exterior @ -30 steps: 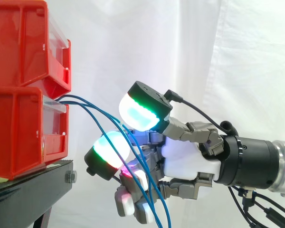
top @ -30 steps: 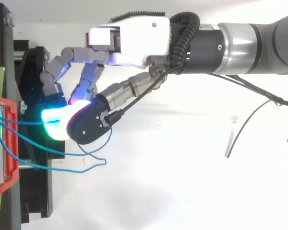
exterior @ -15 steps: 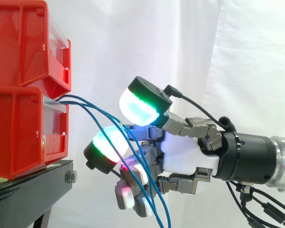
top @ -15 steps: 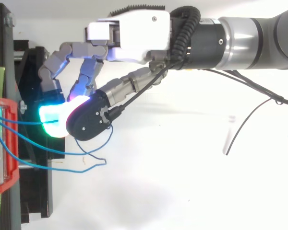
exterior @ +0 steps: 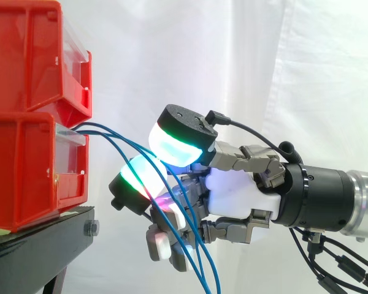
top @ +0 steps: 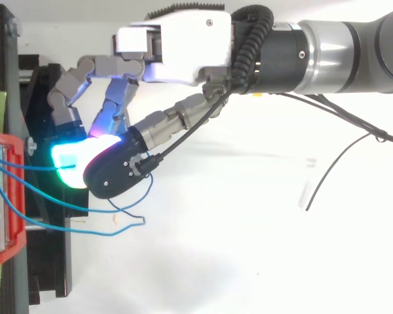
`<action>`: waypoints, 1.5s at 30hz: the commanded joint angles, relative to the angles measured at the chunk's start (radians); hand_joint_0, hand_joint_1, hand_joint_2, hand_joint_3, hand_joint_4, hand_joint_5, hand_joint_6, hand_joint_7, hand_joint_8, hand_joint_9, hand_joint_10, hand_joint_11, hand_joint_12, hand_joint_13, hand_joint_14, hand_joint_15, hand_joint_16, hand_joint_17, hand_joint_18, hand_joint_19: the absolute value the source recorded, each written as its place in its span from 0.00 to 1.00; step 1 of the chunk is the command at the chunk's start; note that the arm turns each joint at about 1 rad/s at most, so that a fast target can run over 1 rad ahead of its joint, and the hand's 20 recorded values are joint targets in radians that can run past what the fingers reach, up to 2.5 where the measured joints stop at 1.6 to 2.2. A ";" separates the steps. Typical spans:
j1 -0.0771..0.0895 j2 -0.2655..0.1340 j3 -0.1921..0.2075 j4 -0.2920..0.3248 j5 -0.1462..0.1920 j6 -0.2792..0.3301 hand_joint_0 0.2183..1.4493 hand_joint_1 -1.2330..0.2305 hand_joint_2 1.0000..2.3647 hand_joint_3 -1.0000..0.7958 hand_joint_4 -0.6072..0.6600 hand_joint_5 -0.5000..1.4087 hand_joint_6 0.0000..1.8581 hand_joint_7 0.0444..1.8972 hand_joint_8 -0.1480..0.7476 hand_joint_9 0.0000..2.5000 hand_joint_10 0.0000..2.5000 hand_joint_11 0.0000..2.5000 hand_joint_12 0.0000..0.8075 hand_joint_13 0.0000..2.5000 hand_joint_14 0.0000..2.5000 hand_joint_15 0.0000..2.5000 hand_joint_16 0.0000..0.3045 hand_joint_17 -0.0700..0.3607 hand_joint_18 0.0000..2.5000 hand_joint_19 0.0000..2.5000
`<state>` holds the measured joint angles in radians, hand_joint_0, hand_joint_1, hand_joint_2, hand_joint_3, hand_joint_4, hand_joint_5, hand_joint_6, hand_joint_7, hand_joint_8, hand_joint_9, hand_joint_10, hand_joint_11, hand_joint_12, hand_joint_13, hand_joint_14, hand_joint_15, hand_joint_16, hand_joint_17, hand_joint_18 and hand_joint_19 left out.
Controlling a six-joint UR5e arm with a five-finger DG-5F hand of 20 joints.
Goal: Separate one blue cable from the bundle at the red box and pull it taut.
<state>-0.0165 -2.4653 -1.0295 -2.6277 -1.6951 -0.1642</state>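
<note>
– Robot hand (exterior: 233,196) first: what do we make of its grip?

– We see it curled, reaching in level from the right. Two glowing pads (exterior: 176,150) are drawn close together. In the top view one blue cable (top: 33,166) runs nearly straight from the front of the lower red bin (exterior: 37,171) into the glow between them. We read that as a hold on it, though we cannot see the contact itself.

– And the rest of the bundle (top: 65,228)?

– Two more cables leave the same bin front and sag apart from the held one. In the top view they end in a loose loop beside the robot hand (top: 177,52). From the side they cross in front of the lower fingers (exterior: 161,246) and drop past the bottom edge of the view.

– How close are we to any edges?

– The lower red bin sits on the black stand (exterior: 43,242), its front just short of the stand's right end, with the upper red bin (exterior: 30,55) stacked on it. From the side, the pads hang beyond that end, higher than the stand's top and apart from both bins. Cables span the gap between.

– Room to move?

– To the right, along the arm, we see open space before the white curtain (exterior: 294,73).
</note>
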 commanded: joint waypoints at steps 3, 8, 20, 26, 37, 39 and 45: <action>0.000 0.000 0.002 -0.003 -0.005 0.000 0.32 0.37 0.01 0.47 0.56 0.17 0.49 0.52 0.58 0.42 0.01 0.37 0.52 0.41 0.01 0.28 0.19 0.46 0.39 0.34; 0.000 0.000 0.002 -0.003 -0.005 0.000 0.33 0.36 0.01 0.47 0.55 0.17 0.50 0.52 0.57 0.42 0.01 0.38 0.52 0.41 0.01 0.28 0.19 0.46 0.39 0.34; 0.004 0.000 0.002 -0.005 -0.003 0.008 0.40 0.32 0.02 0.50 0.37 0.16 0.52 0.60 0.55 0.41 0.01 0.39 0.49 0.41 0.01 0.27 0.17 0.44 0.38 0.34; 0.004 0.003 0.002 -0.017 -0.005 0.026 0.46 0.33 0.01 0.39 0.35 0.15 0.52 0.64 0.53 0.41 0.01 0.38 0.48 0.41 0.01 0.28 0.17 0.43 0.37 0.35; 0.003 0.051 -0.026 -0.149 -0.024 -0.018 0.49 0.34 0.00 0.32 0.32 0.15 0.52 0.65 0.53 0.42 0.01 0.39 0.48 0.41 0.01 0.28 0.17 0.43 0.36 0.35; 0.004 0.063 -0.043 -0.152 -0.023 -0.028 0.49 0.34 0.00 0.32 0.32 0.15 0.53 0.65 0.53 0.43 0.01 0.39 0.48 0.41 0.01 0.28 0.17 0.43 0.36 0.35; 0.012 0.126 -0.133 -0.152 -0.012 -0.046 0.49 0.34 0.00 0.33 0.33 0.15 0.53 0.64 0.53 0.43 0.01 0.43 0.48 0.41 0.01 0.28 0.17 0.43 0.36 0.36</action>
<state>-0.0082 -2.3686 -1.1195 -2.7786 -1.7128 -0.2028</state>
